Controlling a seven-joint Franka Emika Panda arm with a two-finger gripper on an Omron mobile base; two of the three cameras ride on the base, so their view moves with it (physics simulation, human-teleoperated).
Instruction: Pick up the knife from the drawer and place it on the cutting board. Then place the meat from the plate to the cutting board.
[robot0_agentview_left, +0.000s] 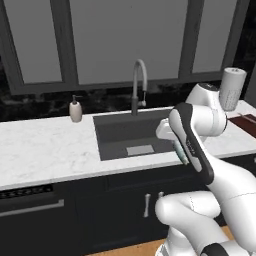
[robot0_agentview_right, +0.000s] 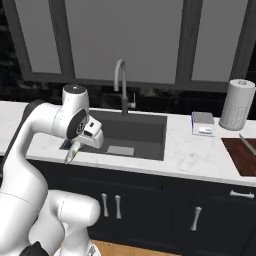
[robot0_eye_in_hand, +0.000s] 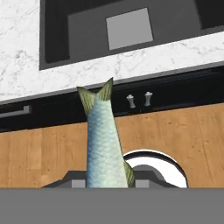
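Fish (robot0_eye_in_hand: 103, 140): silver-blue scaled body, olive forked tail pointing away from the hand camera. It is the meat of the task, clamped between the narrow-set fingers of the gripper (robot0_eye_in_hand: 105, 183), whose dark tips sit either side of its body. In the base views it hangs head-up, tail-down from the gripper (robot0_agentview_right: 80, 142) as a pale green sliver (robot0_agentview_left: 180, 152) above the near edge of the counter, in front of the sink.

Arm: white with dark joints, folded in front of the sink, hand over the near rim of the basin.

Sink (robot0_agentview_right: 150, 135): dark rectangular basin set in the white marble counter (robot0_agentview_left: 45, 150), with a pale grey square drain plate (robot0_agentview_left: 140, 149) on its floor.

Faucet (robot0_agentview_left: 138, 80): grey gooseneck, at the far rim of the sink.

Soap dispenser (robot0_agentview_left: 75, 109): pale bottle, far left on the counter.

Paper towel roll (robot0_agentview_right: 237, 104): upright, far right on the counter.

Kitchen scale (robot0_agentview_right: 203, 124): small, grey and blue, between sink and towel roll.

Cutting board (robot0_agentview_right: 239, 157): dark reddish-brown, at the right end of the counter, well apart from the fish.

Knife (robot0_agentview_right: 247, 144): thin, pale, lying on the board near its far right part.

Cabinets (robot0_agentview_right: 150, 210): black fronts with silver handles below the counter; wooden floor (robot0_eye_in_hand: 183, 131) beneath.
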